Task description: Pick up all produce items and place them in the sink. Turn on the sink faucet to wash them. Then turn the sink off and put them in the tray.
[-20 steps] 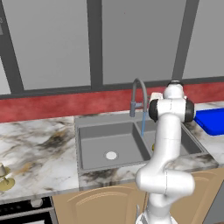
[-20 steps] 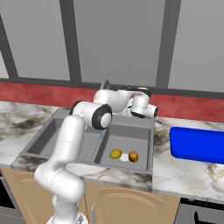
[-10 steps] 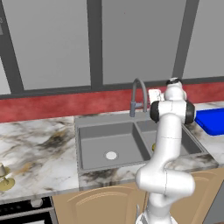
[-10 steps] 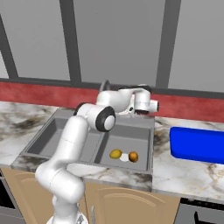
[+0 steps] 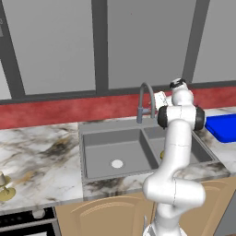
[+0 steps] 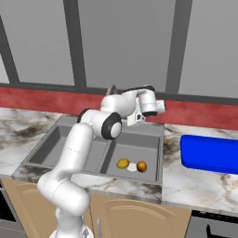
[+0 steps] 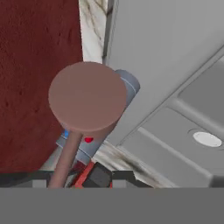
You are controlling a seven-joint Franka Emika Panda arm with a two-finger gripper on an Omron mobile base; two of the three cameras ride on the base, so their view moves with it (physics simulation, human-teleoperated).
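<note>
Produce items (image 6: 132, 165), orange and yellow, lie in grey sink (image 6: 153, 140).

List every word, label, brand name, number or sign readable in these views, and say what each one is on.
None: no view carries readable text.
Sink faucet: no lettering; in the hand view its base bears a small red mark and a blue mark, plain colour spots and not characters.
Tray: plain blue, no label.
Two fruits in the sink: no stickers visible.
Cabinet fronts and counter: no writing.
</note>
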